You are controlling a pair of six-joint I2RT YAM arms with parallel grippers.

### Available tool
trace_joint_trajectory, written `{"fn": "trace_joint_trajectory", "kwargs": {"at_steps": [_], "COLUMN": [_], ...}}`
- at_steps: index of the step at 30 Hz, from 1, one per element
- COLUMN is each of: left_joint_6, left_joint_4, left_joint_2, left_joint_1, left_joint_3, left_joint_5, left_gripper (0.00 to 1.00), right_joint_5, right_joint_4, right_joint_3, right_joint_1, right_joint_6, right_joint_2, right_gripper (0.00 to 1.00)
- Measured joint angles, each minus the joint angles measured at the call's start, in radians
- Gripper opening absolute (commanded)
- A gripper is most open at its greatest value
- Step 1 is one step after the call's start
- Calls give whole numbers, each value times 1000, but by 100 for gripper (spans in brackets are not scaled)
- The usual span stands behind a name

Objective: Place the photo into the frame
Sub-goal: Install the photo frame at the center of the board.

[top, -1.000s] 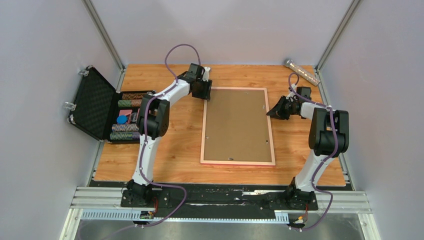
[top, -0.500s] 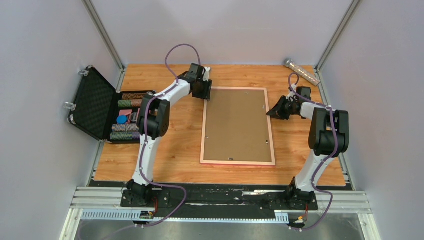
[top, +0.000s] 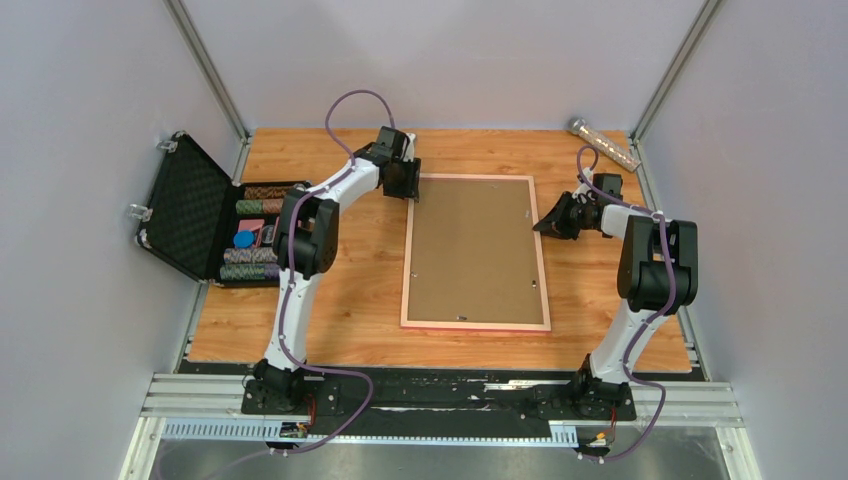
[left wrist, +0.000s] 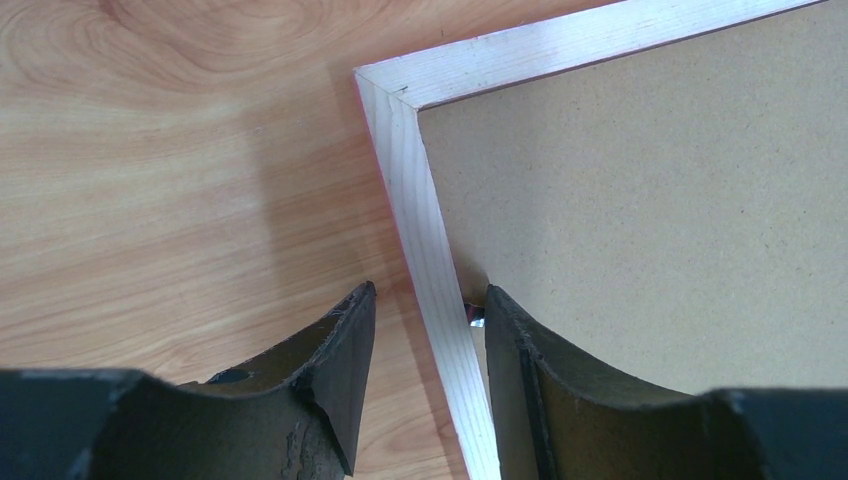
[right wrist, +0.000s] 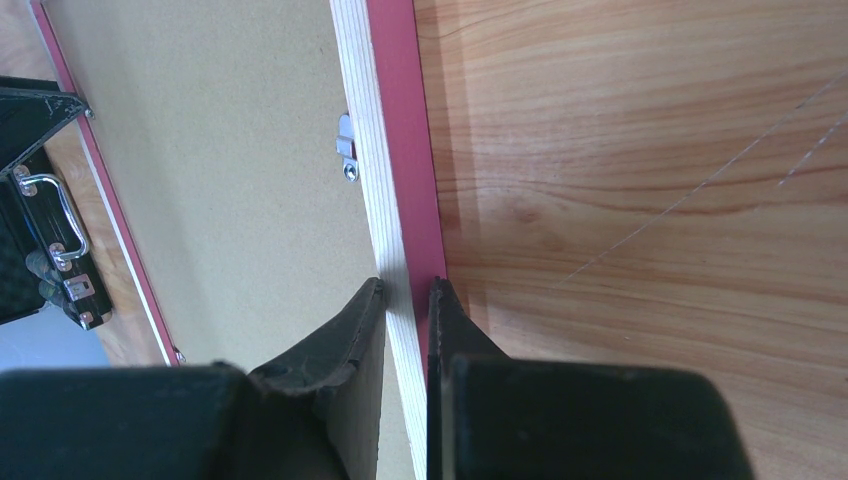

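Frame [right wrist: 395, 120] pinched by right end effector [right wrist: 406, 288]

light: bright and even, seemingly falling from overhead | shadows: lying soft on the desk [left wrist: 150, 200] beside the frame [left wrist: 420, 240] | glare: frame rail washing out pale, left wrist | focus: near fingers [right wrist: 330, 340] blurring slightly

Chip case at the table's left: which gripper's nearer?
Left. The left gripper straddles the frame rail near its far-left corner, on the side facing the chip case. The right gripper pinches the opposite rail, with the whole frame between it and the case.
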Motion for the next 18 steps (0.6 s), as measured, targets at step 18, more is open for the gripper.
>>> {"fn": "trace_joint_trajectory", "kwargs": {"at_steps": [18], "left_joint_6": [-1], "left_joint_4": [24], "left_joint_2": [-24], "left_joint_1": [6], "left_joint_3": [-49], "left_joint_5": [40], "left_gripper": [36], "right_joint_5": [-8], "right_joint_4": [0], "right_joint_3": [2], "right_joint_1": [0], "right_joint_6": [0], "right_joint_2": [3], "right_gripper": [0]}}
